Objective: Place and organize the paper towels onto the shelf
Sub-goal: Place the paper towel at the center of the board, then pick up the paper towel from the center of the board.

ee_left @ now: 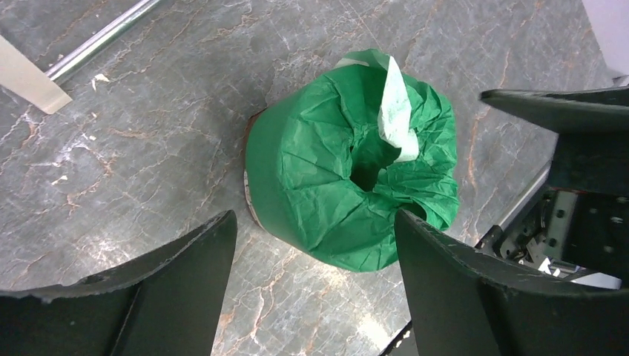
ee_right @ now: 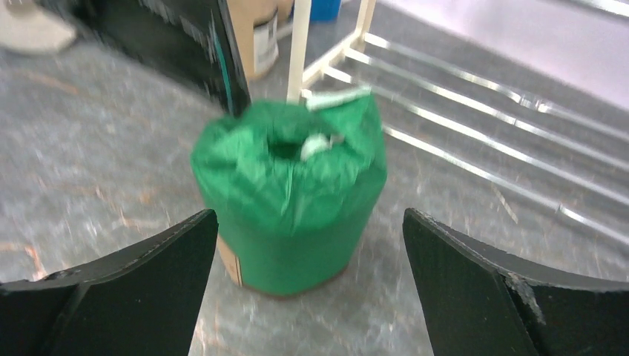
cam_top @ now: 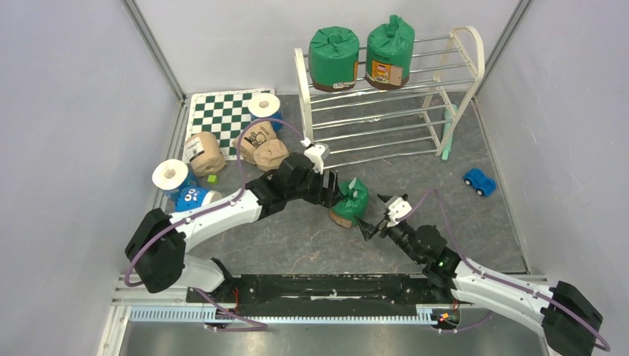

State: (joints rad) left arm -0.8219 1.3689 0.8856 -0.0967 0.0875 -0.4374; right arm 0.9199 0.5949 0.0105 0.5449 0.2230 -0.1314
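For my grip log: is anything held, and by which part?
Nothing is held. The left gripper and the right gripper stand open; the green-wrapped cylindrical roll is unclamped.

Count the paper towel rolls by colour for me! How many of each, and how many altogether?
Green-wrapped rolls: 3
Tan paper-wrapped rolls: 3
White rolls with blue wrap: 3
Total: 9 rolls
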